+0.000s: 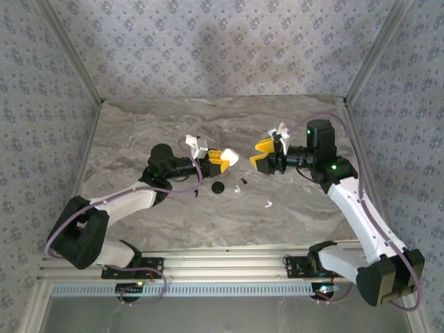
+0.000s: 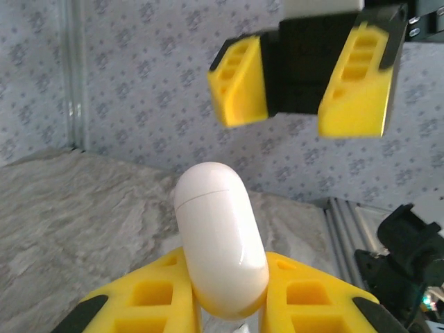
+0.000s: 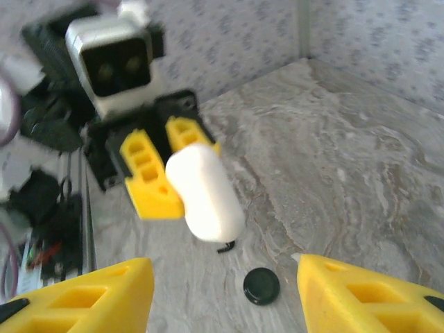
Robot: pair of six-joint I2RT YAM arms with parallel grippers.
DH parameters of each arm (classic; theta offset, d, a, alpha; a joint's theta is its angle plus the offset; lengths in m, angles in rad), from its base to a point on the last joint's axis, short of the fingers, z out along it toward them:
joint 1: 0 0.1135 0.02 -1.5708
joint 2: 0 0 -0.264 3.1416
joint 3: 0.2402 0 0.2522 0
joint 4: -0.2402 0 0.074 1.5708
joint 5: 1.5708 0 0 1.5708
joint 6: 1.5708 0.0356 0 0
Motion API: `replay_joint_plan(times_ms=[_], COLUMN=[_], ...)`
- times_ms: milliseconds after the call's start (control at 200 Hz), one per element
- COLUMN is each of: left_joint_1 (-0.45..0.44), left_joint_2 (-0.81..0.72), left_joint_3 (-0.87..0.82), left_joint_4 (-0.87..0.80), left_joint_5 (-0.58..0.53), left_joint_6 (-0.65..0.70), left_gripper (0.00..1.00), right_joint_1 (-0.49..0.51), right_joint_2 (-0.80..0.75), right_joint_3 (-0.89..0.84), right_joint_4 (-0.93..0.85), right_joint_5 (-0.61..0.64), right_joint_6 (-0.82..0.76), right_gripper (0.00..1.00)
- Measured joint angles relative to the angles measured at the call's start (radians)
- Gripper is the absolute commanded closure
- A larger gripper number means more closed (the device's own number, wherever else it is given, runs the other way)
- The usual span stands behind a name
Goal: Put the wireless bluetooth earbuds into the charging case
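Note:
My left gripper (image 1: 220, 159) is shut on a glossy white pill-shaped charging case (image 1: 231, 158), held above the table with its lid closed and its free end towards the right arm. In the left wrist view the case (image 2: 220, 239) stands up between the yellow fingers (image 2: 139, 298). Facing it, a short way off, my right gripper (image 1: 258, 154) is open with nothing between its fingers, its jaws standing apart (image 2: 291, 76). On the marble below lie two white earbuds (image 1: 237, 188) (image 1: 268, 203) and a small black earbud (image 3: 225, 246).
A round black disc (image 1: 218, 187) (image 3: 261, 286) lies on the table just under the left gripper. Patterned walls close the table on three sides, with metal posts at the back corners. An aluminium rail (image 1: 229, 263) runs along the near edge.

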Motion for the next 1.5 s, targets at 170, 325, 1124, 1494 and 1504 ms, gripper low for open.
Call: replay_joint_plan(times_ms=[170,325,1124,1494,1504], left_joint_1=[0.0,-0.001,-0.024,-0.054,-0.056], left_joint_2=[0.007,0.007,-0.005,-0.127,-0.127], left_joint_3=[0.021,0.042,0.059,0.215,0.217], left_joint_4=[0.027,0.026,-0.015,-0.718,-0.731], left_joint_5=[0.071,0.109,0.149,0.001,-0.002], left_joint_6=[-0.024,-0.025,0.018,0.511,0.523], left_gripper=[0.8,0.8,0.53,0.42,0.42], right_joint_1=[0.004,0.032,0.115,0.159,0.164], right_joint_2=[0.077,0.137,0.248,0.192,0.191], right_joint_3=[0.066,0.115,0.243,0.254,0.254], right_joint_4=[-0.098,-0.135,-0.328,-0.532,-0.536], right_joint_5=[-0.072,-0.106,-0.166,0.22,0.233], right_joint_6=[-0.182,-0.263,-0.449,-0.613,-0.618], right_gripper=[0.42,0.42,0.84,0.84,0.84])
